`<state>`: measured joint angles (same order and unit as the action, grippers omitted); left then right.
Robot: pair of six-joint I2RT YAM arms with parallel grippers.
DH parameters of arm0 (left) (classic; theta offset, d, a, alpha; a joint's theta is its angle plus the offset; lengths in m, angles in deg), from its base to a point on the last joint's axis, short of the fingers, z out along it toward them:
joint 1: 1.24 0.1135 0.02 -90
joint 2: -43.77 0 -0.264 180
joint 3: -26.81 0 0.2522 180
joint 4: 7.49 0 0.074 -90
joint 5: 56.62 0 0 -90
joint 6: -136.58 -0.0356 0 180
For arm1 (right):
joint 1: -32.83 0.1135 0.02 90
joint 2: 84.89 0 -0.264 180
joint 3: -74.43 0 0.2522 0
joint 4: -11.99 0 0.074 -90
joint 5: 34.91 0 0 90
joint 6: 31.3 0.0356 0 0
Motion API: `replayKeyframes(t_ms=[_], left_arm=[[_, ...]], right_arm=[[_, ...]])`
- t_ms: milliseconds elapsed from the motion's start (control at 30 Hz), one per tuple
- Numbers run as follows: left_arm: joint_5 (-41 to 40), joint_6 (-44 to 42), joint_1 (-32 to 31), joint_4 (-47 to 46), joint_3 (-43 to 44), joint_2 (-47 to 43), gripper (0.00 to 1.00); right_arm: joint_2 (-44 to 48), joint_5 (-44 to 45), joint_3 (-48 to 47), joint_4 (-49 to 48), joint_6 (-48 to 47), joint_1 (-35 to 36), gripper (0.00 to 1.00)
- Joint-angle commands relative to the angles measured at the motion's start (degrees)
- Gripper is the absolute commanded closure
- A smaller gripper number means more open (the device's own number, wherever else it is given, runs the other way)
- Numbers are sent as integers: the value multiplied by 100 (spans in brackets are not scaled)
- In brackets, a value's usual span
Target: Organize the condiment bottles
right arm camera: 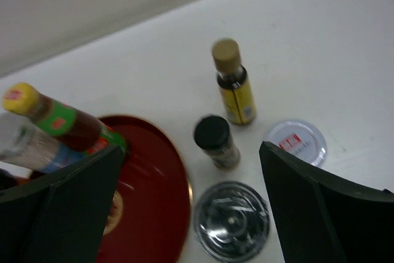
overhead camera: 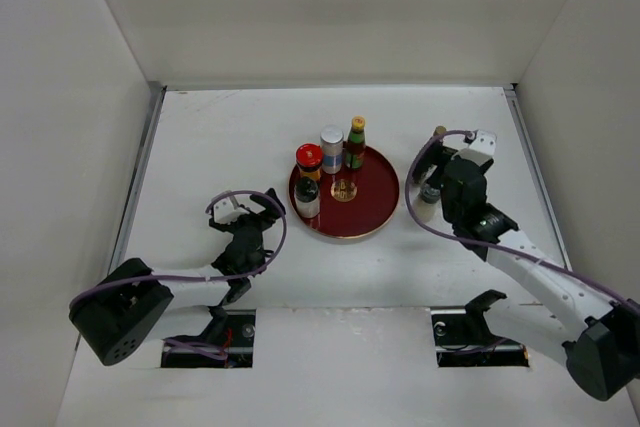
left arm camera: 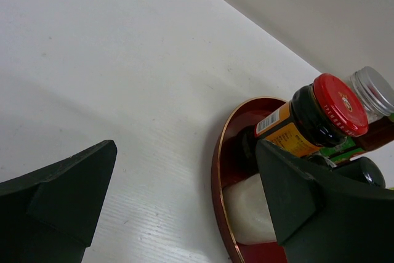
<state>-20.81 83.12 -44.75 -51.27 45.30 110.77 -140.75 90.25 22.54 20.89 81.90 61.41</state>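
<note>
The round red tray [overhead camera: 375, 209] holds a red-lidded jar [overhead camera: 309, 158], a silver-lidded jar [overhead camera: 331, 146], a red sauce bottle with a green neck [overhead camera: 355, 141] and a black-capped bottle of white stuff [overhead camera: 307, 197]. My left gripper [overhead camera: 262, 211] is open and empty just left of the tray; its view shows the tray rim [left arm camera: 219, 170], the red-lidded jar [left arm camera: 320, 115] and the white bottle [left arm camera: 249, 207]. My right gripper [overhead camera: 440, 185] is open above bottles right of the tray: a slim yellow-labelled bottle [right arm camera: 234, 84], a black-capped jar [right arm camera: 217, 141], a silver-lidded jar [right arm camera: 232, 220] and a white-lidded jar [right arm camera: 295, 143].
White walls close in the table at the back and on both sides. The tray [right arm camera: 154, 189] lies left of the loose bottles in the right wrist view. Two dark cut-outs sit at the near table edge beside the arm bases.
</note>
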Motion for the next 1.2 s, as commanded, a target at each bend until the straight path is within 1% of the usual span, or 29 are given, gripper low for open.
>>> replayKeyframes(t_ms=[0,133,367,400,467,533,600,667,767,833,900,1000,1167], left_arm=[[102,91,48,-302,133,14,0],[119,91,57,-302,160,85,0],[163,91,57,-302,177,138,0],[164,91,66,-302,186,172,0],[137,91,66,-302,177,199,0],[163,91,66,-302,177,155,0],[164,91,66,-302,177,181,0],[163,91,75,-302,177,217,0],[198,91,66,-302,186,190,0],[190,91,75,-302,195,217,0],[216,100,75,-302,186,199,0],[208,100,75,-302,186,173,0],[216,100,75,-302,142,76,0]], right_arm=[[-74,300,-1,1065,308,-85,0],[-486,-166,-81,1216,325,-59,0],[-1094,-176,-195,1224,448,-85,0],[-1138,-202,-212,1225,475,-85,5],[-1199,-211,-230,1198,475,-103,24],[-1086,-62,-248,1163,448,-76,37],[-832,192,-265,1067,396,29,45],[-647,368,-414,979,186,248,49],[-576,545,-791,839,-122,617,50],[-733,423,-994,558,-202,837,50],[-1240,46,-1239,-11,-316,1030,50],[-2066,-272,-1670,-496,-264,1303,49],[-3290,-343,-2373,-1235,-439,1742,47]])
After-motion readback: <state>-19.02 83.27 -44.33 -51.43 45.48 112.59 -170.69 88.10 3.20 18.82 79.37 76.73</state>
